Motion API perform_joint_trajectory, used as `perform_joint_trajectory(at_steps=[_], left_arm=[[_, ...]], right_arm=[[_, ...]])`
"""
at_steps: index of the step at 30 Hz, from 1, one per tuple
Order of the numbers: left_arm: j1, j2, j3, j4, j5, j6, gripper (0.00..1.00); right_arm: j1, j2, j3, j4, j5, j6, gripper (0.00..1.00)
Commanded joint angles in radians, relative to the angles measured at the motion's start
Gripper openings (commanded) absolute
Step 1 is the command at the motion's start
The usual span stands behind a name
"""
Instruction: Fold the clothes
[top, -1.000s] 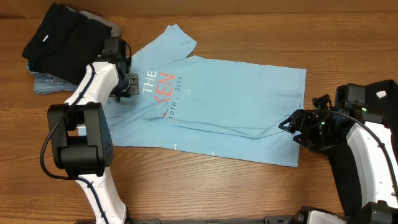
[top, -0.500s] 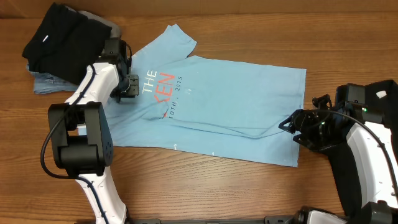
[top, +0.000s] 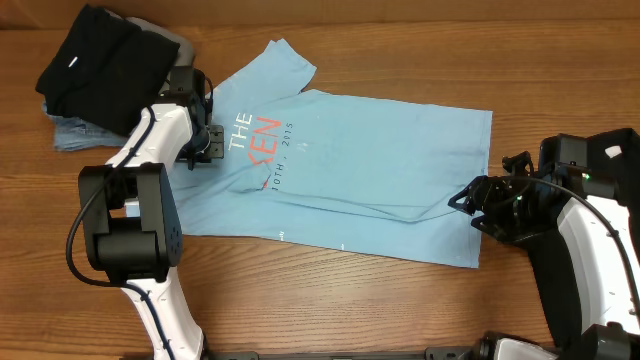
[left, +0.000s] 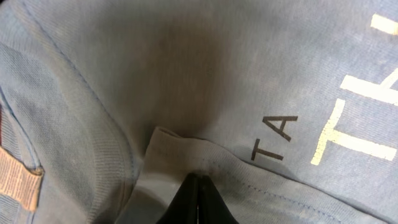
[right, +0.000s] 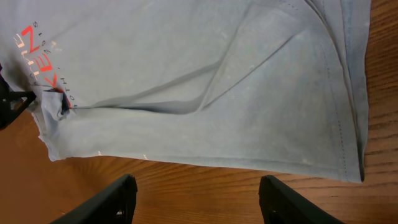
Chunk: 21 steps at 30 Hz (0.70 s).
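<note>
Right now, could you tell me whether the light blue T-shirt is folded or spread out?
Mostly spread out: the light blue T-shirt lies flat on the wooden table, lettering showing, sleeve out, its near side folded over.

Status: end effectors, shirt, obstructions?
Left end effector shut on light blue T-shirt near lettering. Right end effector open, beside its edge. Black garment lies aside.

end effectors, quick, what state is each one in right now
Left end effector: closed, pinching a fold of the light blue T-shirt near its neck.
Right end effector: open, holding nothing, over the shirt's hem.
</note>
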Motion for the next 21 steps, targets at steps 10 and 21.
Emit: perform_joint_trajectory(at_steps=[10,21], left_arm=[[0.002,-0.018,0.204,-0.121,0.002,0.002,0.04],[0.038,0.028,0.124,-0.070,-0.017,0.013,0.35]], right_arm=[[0.004,-0.012,0.025,0.003,-0.008,-0.003,0.67],[0.004,-0.012,0.025,0.002,-0.008,-0.003,0.67]])
